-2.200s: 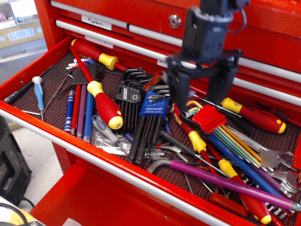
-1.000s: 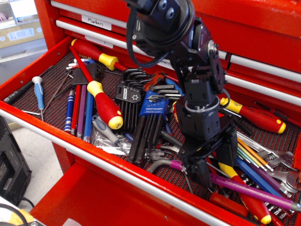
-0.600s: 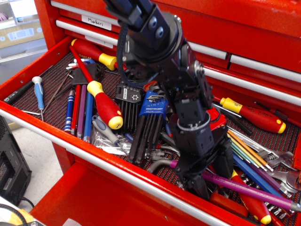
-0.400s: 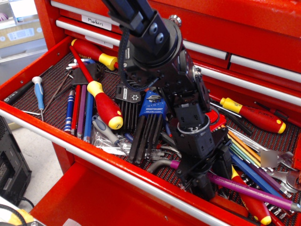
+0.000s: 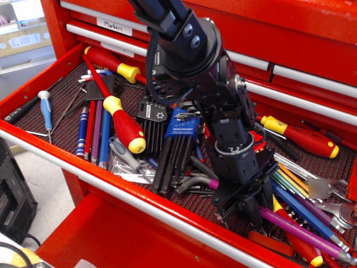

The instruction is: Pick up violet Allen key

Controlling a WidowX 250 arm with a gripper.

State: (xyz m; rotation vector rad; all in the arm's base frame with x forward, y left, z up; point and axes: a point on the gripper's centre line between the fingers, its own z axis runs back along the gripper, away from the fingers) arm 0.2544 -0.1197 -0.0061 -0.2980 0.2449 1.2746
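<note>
The open red metal tool drawer with its dark mesh liner is crowded, and the black robot arm reaches deep into its front right part, so clutter is the main hazard. The gripper sits low over the long, thick violet Allen key, whose magenta shaft runs from the gripper toward the drawer's right front corner while its bare grey bent end curls out on the gripper's other side, near the drawer's front rail. The fingers appear to be closed narrowly about the shaft near the bend, though the wrist hides the contact and I cannot be certain the key is truly pinched. A grasp so close to one end would likely let the long shaft droop or swing on lifting, and it could twist out of the pads. The shaft lies among other tools: the red-and-yellow-handled screwdriver just beside it and the blue key of the rainbow-coloured hex key fan touching or crossing it, so a lift may drag these along or snag. The blue-holdered set of black hex keys, just behind the bent end, could catch the hook as it rises.
</note>
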